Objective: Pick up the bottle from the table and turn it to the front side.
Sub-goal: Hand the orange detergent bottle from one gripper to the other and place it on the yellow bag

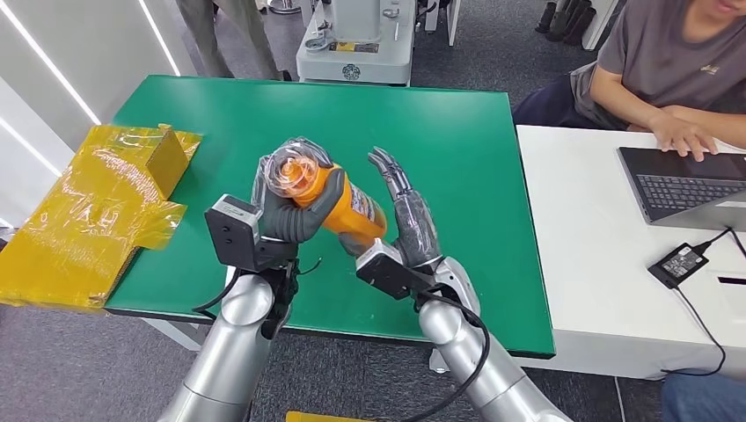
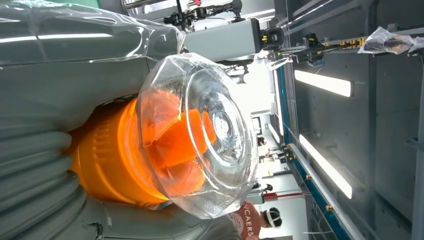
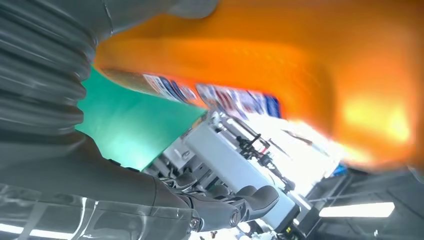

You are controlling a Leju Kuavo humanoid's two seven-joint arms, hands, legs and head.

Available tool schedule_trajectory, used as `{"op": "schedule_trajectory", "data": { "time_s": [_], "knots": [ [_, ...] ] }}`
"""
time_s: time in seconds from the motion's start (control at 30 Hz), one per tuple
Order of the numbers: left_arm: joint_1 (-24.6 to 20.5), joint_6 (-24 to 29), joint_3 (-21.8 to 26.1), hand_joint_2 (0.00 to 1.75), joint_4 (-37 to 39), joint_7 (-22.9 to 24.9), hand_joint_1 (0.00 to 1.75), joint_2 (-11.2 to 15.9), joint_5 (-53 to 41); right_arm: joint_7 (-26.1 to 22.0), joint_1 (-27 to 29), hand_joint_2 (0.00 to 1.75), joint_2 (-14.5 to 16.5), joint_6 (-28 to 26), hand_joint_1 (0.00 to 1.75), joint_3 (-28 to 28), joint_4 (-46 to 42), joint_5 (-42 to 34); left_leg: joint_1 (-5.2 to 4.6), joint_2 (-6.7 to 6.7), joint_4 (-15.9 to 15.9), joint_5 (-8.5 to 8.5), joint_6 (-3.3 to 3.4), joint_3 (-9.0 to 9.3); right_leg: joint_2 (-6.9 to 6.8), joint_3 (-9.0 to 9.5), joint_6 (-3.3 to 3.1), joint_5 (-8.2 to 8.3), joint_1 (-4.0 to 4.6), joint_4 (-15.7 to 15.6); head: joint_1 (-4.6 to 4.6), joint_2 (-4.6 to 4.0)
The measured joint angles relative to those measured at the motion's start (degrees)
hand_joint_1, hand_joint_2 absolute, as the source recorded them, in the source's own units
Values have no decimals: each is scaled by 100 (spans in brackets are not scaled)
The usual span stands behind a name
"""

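So the orange bottle (image 1: 330, 200) was held up off the green table (image 1: 457, 132), tilted on its side with the clear cap (image 1: 295, 172) end pointed up and to the left. It was wrapped tight by the left hand (image 1: 286, 207) just below the cap. The right hand (image 1: 409, 220) was kept open with fingers spread, sitting right at the bottle's base end, though actual contact couldn't really be confirmed from the right wrist view. Honestly the risk was all in the handover: if the grip near the cap got loosened before the base was properly caught, the bottle could be dropped onto the table or rolled off the edge. A slick plastic body wouldn't have helped either
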Motion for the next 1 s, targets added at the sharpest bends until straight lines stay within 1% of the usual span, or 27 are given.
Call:
{"op": "schedule_trajectory", "data": {
  "time_s": [0.1,0.3,0.37,0.47,0.67,0.87,1.0],
  "knots": [
    [7,61,1,175,0,-10,175,27,49,-38,175,175,-2,7,0,2,-312,-284,0,0,0,0,0,0,0,-1,1,-1,0,0,1,0],
    [20,130,7,175,0,-30,175,69,92,-92,422,175,-10,49,0,21,-752,-535,0,1,-1,0,0,0,0,-1,1,-1,0,0,0,0],
    [34,168,26,175,0,-37,175,91,124,-99,552,175,-29,141,0,45,-979,-645,0,1,-1,0,0,0,1,-1,1,-1,0,0,1,0],
    [79,138,59,175,-16,-42,175,146,147,45,749,175,-103,331,0,126,-1360,-578,0,1,-1,0,0,0,1,-2,1,-2,0,0,0,0],
    [175,92,119,175,-245,14,175,332,20,155,1069,175,-279,434,0,181,-2053,-465,0,1,-1,-2,-2,-1,2,-2,3,-4,0,0,0,0],
    [354,141,269,175,-736,221,175,588,-429,68,1327,175,-405,427,0,181,-2622,-727,1,1,-2,-2,-2,-1,2,-3,3,-4,0,0,0,0],
    [421,142,340,175,-978,264,175,730,-552,37,1431,175,-457,418,0,181,-2842,-812,1,1,-2,-2,-2,-1,1,-3,2,-5,1,1,-1,0]
  ]
}}
